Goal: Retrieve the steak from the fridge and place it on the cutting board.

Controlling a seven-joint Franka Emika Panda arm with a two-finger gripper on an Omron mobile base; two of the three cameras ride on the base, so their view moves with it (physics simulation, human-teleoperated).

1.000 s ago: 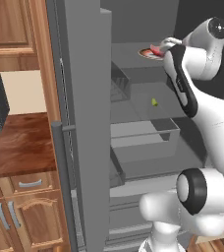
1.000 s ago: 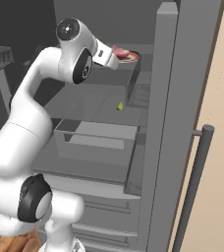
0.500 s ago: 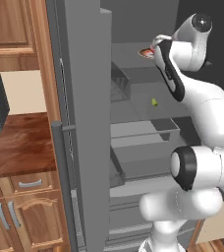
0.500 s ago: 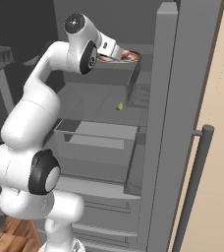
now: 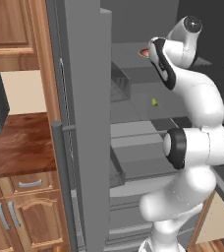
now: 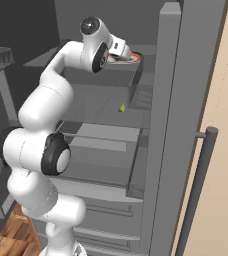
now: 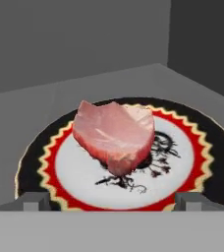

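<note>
The steak (image 7: 115,135), a pink-red slab, lies on a round plate (image 7: 192,162) with a red, yellow and black rim, on the upper shelf of the open grey fridge (image 6: 111,140). My gripper (image 7: 114,202) is open just in front of the plate, and its fingertips (image 7: 34,201) stand wide apart at the plate's near rim without touching the steak. From the right base view the gripper (image 6: 129,54) hovers at the plate (image 6: 135,58). In the left base view, only the plate's edge (image 5: 143,51) peeks past my forearm. The cutting board is out of view.
The wide fridge door (image 5: 84,123) stands open on the left, next to brown cabinets (image 5: 11,29) and a wooden countertop (image 5: 15,147). A tiny green item (image 6: 121,107) lies on the middle shelf. Another door with a bar handle (image 6: 198,185) stands on the right. A drawer (image 6: 106,150) sits below.
My arm has stretched up and deeper into the fridge, bringing the gripper to the plate on the upper shelf. The steak and plate have not moved.
</note>
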